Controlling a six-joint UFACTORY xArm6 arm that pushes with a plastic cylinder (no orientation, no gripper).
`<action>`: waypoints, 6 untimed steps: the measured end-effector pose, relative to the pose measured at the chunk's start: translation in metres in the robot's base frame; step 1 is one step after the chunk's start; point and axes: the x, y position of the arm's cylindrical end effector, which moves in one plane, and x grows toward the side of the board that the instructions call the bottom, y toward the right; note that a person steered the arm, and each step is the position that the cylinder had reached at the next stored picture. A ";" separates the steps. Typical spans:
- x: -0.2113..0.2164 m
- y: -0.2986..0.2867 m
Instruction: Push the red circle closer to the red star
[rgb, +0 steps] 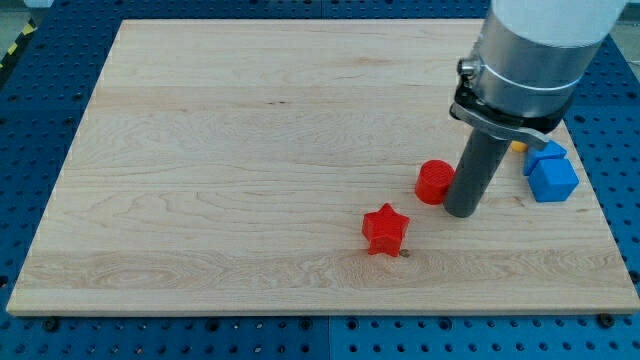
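Note:
The red circle (433, 181) lies right of the board's middle. The red star (385, 229) lies a short way below and to the left of it, with a small gap between them. My tip (461, 208) stands right beside the red circle, at its lower right edge, touching or nearly touching it. The dark rod rises from there to the grey arm body at the view's top right.
Two blue blocks (550, 173) sit close together near the board's right edge, right of my rod. A small orange piece (519, 145) shows just above them, partly hidden by the arm. The wooden board (250, 150) lies on a blue perforated table.

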 end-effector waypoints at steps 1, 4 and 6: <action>0.008 0.039; -0.041 0.005; -0.032 -0.033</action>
